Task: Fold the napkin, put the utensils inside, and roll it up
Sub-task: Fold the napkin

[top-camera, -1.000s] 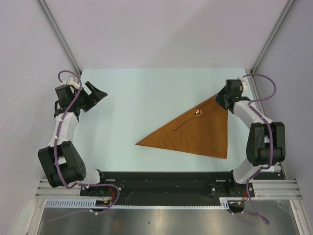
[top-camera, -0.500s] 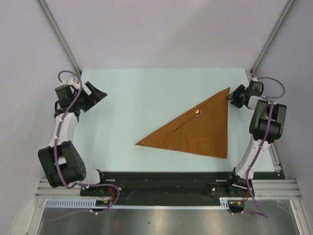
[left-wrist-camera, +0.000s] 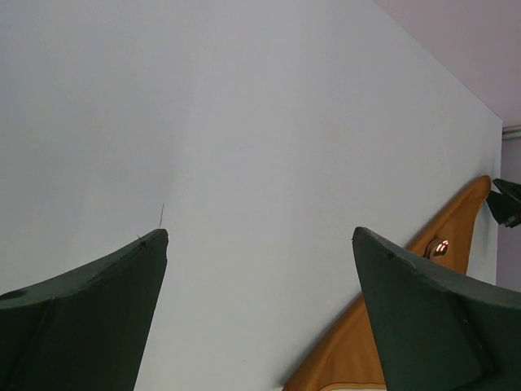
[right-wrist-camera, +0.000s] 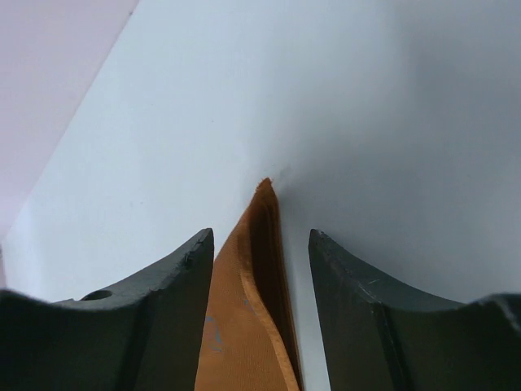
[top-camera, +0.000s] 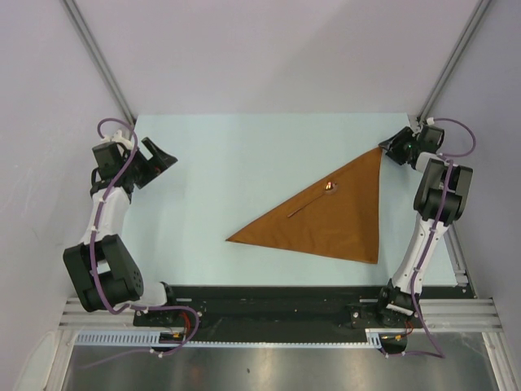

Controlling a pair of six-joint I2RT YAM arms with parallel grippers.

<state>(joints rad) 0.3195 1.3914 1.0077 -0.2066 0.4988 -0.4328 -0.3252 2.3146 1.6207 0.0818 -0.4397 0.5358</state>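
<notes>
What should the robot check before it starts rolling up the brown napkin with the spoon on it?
1. Napkin folded: ok, it lies as a flat triangle.
2. Spoon on the cloth: ok, it lies slanted on the napkin, bowl toward the far side.
3. Right gripper lined up: ok, its jaws stand either side of the napkin's far right corner.
4. Right grip closed on that corner: not ok, the jaws are apart.
5. Left gripper out of the way: ok, it is open over the bare table, off the cloth.
6. Napkin rolled: not ok, not yet started.
</notes>
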